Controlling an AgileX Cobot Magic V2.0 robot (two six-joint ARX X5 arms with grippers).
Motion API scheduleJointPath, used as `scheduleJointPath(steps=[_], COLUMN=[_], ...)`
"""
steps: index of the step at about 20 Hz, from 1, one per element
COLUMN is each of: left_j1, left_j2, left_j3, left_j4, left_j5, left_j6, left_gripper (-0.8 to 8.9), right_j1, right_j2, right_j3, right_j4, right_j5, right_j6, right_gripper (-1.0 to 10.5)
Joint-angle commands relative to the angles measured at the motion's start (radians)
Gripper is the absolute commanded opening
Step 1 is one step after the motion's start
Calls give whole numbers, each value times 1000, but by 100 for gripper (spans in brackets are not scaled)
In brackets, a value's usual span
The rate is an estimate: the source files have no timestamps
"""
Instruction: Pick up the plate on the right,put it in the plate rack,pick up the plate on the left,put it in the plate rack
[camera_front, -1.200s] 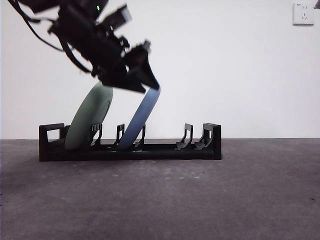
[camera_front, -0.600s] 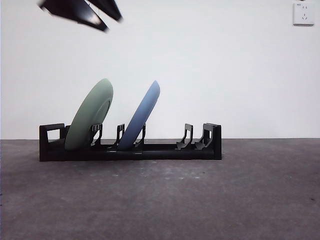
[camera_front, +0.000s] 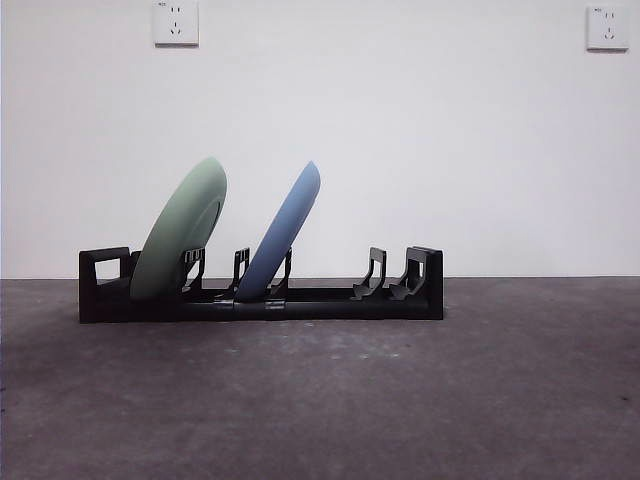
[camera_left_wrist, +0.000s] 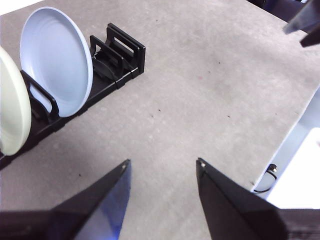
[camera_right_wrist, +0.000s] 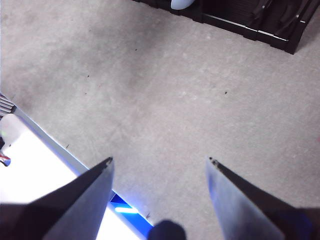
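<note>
In the front view the plate rack (camera_front: 260, 297) sits at about 9 o'clock of centre on the grey table (camera_front: 400, 400). The green plate (camera_front: 180, 232) leans in its left slots, with the blue plate (camera_front: 283, 228) just to its right. The left gripper (camera_left_wrist: 162, 167) and right gripper (camera_right_wrist: 159, 162) both hang wide apart, empty, above bare table.
</note>
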Motion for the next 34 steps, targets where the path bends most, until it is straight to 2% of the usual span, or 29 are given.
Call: scheduleJointPath(steps=[1, 4, 7, 8, 9, 10, 16, 18, 21, 30, 34], left_j1=[-3, -3, -3, -3, -3, -3, -3, -3, -3, -2, -2], left_j2=[-7, -2, 5, 6, 6, 6, 7, 10, 14, 55, 74], left_j3=[-4, -4, -4, -4, -4, -4, -4, -4, -4, -4, -4], left_j4=[-14, -18, -16, -16, -15, -14, -14, -15, -14, -32, 12], left_j5=[3, 3, 3, 3, 3, 3, 3, 3, -3, -3, -4], left_j6=[-6, -6, -5, -1, 3, 6, 10, 9, 9, 7, 4], left_gripper=[220, 220, 214, 172, 52, -12, -5, -4, -4, -4, -4], right_j1=[1, 1, 1, 1, 1, 1, 1, 1, 1, 1, 1], right_j2=[-1, -1, -1, -1, -1, -1, -1, -1, -1, -1, -1], right_j3=[-11, -11, -11, -11, -11, -11, -11, -10, -10, -10, -10], right_j4=[2, 1, -3, -8, -16, -24, -29, -30, -15, 72, 108], right_j5=[-24, -31, -31, -31, -31, -31, -32, -29, -24, 184, 271], right_j6=[-11, -11, -11, -12, -21, -39, -52, -15, -15, -19, -19], right_gripper=[312, 309, 134, 78, 24, -15, -12, 5, 4, 4, 4])
